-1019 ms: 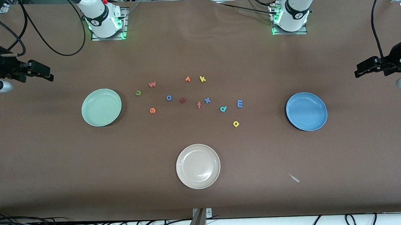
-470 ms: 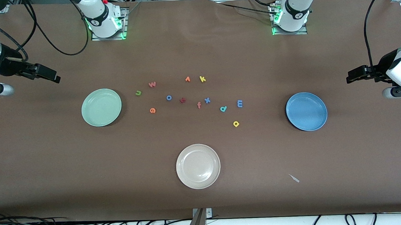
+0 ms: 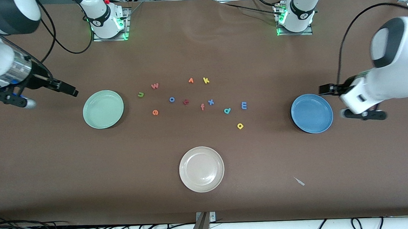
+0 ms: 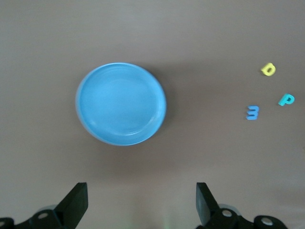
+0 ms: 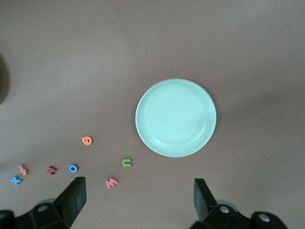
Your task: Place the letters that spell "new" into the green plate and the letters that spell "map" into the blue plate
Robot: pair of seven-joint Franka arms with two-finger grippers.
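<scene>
The green plate [image 3: 103, 109] [image 5: 176, 117] and the blue plate [image 3: 312, 113] [image 4: 121, 103] hold nothing. Beside the green plate lie the olive "n" [image 3: 140, 94] [image 5: 126, 162], pinkish "w" [image 3: 155, 85] [image 5: 111, 182] and orange "e" [image 3: 155, 112] [image 5: 86, 140]. Toward the blue plate lie the blue "m" [image 3: 244, 105] [image 4: 252, 112], teal "p" [image 3: 227, 110] [image 4: 286, 99] and yellow "a" [image 3: 240, 126] [image 4: 268, 69]. My right gripper [image 3: 69, 89] [image 5: 139, 198] hangs open over the table just outside the green plate. My left gripper [image 3: 325, 88] [image 4: 142, 200] hangs open by the blue plate's rim.
A beige plate [image 3: 201, 169] sits nearer the front camera. Among the letters lie an orange wedge [image 3: 190, 80], yellow "k" [image 3: 206, 80], blue "o" [image 3: 171, 99], dark red letter [image 3: 186, 102], pink "f" [image 3: 202, 107] and blue "x" [image 3: 210, 102]. A small scrap [image 3: 299, 181] lies on the cloth.
Both arms have swung in from the table's ends, the right gripper toward the green plate and the left toward the blue plate. Letters and plates have not moved.
</scene>
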